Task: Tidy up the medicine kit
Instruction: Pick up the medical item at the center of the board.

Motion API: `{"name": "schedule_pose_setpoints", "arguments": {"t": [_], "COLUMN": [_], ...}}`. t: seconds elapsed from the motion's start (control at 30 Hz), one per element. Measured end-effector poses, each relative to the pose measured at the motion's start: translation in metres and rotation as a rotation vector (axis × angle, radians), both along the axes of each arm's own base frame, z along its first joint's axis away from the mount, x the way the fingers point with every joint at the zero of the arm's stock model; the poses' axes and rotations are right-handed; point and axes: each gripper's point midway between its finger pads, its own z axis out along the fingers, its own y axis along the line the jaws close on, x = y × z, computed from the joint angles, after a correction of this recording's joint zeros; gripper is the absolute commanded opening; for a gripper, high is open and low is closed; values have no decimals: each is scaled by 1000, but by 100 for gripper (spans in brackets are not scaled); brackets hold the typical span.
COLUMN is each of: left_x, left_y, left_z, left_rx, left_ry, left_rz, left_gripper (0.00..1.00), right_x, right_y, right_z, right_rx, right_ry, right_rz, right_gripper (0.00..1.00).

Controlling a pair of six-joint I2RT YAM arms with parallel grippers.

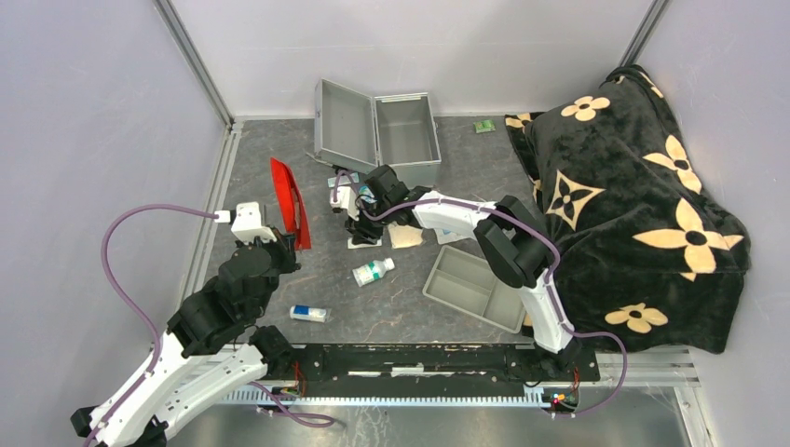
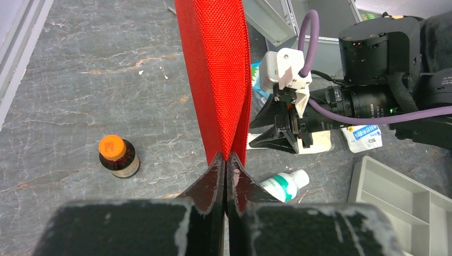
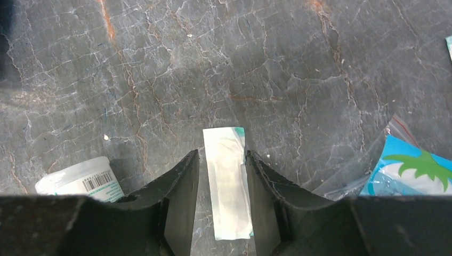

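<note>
Medicine kit (image 1: 401,130) is at the far end of the table (image 1: 410,303), pretty much centred, with its lid swung open to the left. The right arm is stretched out just in front of it.

Left gripper (image 2: 226,165) is pinched tight on the bottom edge of the red pouch (image 2: 216,80), which stands up on edge left of the kit and well apart from it. In the left wrist view there's a little brown bottle with an orange cap (image 2: 118,156) standing on the table off to the pouch's left.

Right gripper (image 3: 221,154) is pointing down at the table with its fingers apart. A flat white bandage strip (image 3: 229,186) lies between them. It looks like the fingers are right at its edges, but I can't tell if they're actually touching it. A clear bag with a blue and green print (image 3: 410,173) is close on one side and a white bottle (image 3: 80,178) lies on the other.

From above, that white bottle lies on its side near the middle of the table, the grey tray (image 1: 470,287) sits to its right, and a small white and blue tube (image 1: 308,313) lies nearer the arm bases. The black flowered blanket (image 1: 633,186) is heaped over on the right.
</note>
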Motion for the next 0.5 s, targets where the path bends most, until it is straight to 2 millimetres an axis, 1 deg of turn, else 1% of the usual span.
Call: {"name": "schedule_pose_setpoints", "arguments": {"t": [0.27,0.5], "left_x": [0,0], "left_y": [0,0], "left_z": [0,0], "left_rx": [0,0], "left_ry": [0,0], "left_rz": [0,0], "left_gripper": [2,2], "right_x": [-3,0], "right_y": [2,-3], "right_z": [-10,-19], "right_rx": [12,13], "right_ry": [13,30], "right_rz": [57,87], "right_gripper": [45,46]}}
